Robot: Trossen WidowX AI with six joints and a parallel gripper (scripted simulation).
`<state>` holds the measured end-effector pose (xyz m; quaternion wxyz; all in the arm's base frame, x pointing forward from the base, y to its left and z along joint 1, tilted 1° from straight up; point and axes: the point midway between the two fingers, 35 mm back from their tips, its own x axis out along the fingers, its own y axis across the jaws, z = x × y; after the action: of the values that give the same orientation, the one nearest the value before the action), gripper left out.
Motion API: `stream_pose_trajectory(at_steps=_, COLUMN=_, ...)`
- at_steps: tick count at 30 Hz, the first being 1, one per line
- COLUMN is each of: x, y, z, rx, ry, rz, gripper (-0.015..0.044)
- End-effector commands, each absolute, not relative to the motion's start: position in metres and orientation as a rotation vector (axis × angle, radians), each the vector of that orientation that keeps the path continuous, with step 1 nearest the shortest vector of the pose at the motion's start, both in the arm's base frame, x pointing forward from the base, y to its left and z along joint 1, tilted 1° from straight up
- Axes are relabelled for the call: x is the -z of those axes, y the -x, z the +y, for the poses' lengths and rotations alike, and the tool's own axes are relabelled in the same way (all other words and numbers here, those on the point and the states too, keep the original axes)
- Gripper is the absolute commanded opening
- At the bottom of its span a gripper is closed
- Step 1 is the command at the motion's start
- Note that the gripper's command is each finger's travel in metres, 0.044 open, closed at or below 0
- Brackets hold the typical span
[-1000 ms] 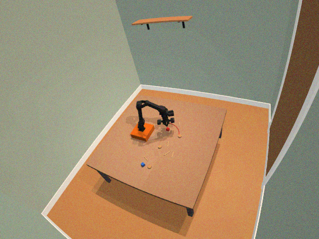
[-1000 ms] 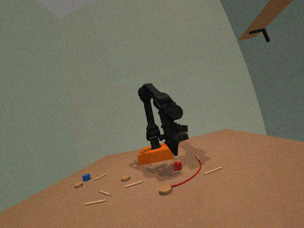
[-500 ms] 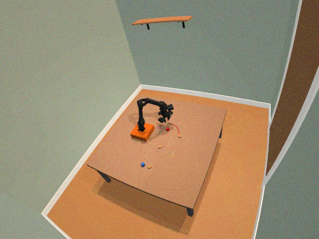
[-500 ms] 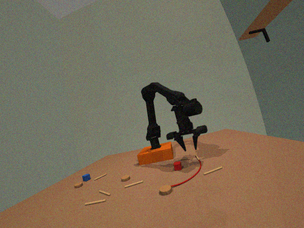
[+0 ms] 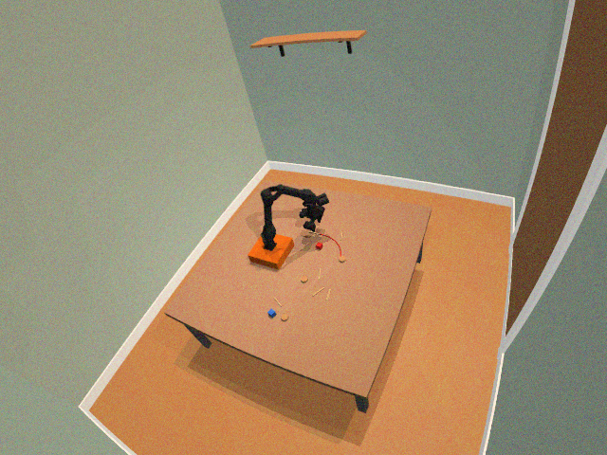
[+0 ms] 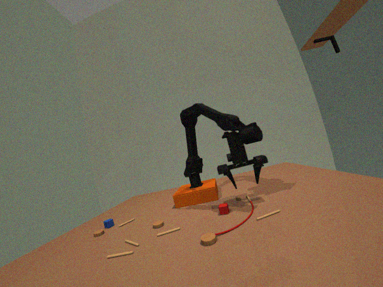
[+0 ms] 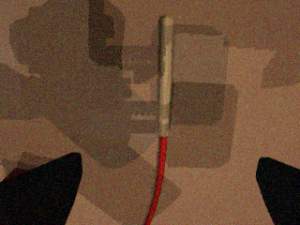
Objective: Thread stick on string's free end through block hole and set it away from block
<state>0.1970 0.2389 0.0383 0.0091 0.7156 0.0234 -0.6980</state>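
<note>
Wrist view: the fingers of the gripper (image 5: pixel 312 229) (image 6: pixel 246 186) (image 7: pixel 169 159) are standing wide apart and gripping nothing, hovering above the table (image 5: pixel 362 313) (image 6: pixel 294 247) (image 7: pixel 253 141). Between their two sides but farther up the view, the stick (image 5: pixel 313 232) (image 6: pixel 248 198) (image 7: pixel 165 75) is lying on the table, its long axis running across the closing direction, so the coming grasp is probably needing a shift toward it and a descent. From the stick's lower end, the red string (image 5: pixel 337 241) (image 6: pixel 244 223) (image 7: pixel 161 173) is curving to its button (image 5: pixel 341 259) (image 6: pixel 208 239).
</note>
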Motion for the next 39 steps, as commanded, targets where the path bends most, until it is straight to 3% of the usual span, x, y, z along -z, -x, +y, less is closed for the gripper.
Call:
stream_pose_trajectory(at_steps=1, x=-0.038, y=-0.197, z=0.239, rx=2.169, ry=-2.232, rz=0.078, gripper=0.0309)
stream_pose_trajectory(at_steps=8, x=-0.038, y=-0.197, z=0.239, rx=2.169, ry=-2.232, rz=0.078, gripper=0.0125)
stream_pose_trajectory(at_steps=39, x=-0.01, y=-0.199, z=0.24, rx=2.169, ry=-2.232, rz=0.078, gripper=0.0123)
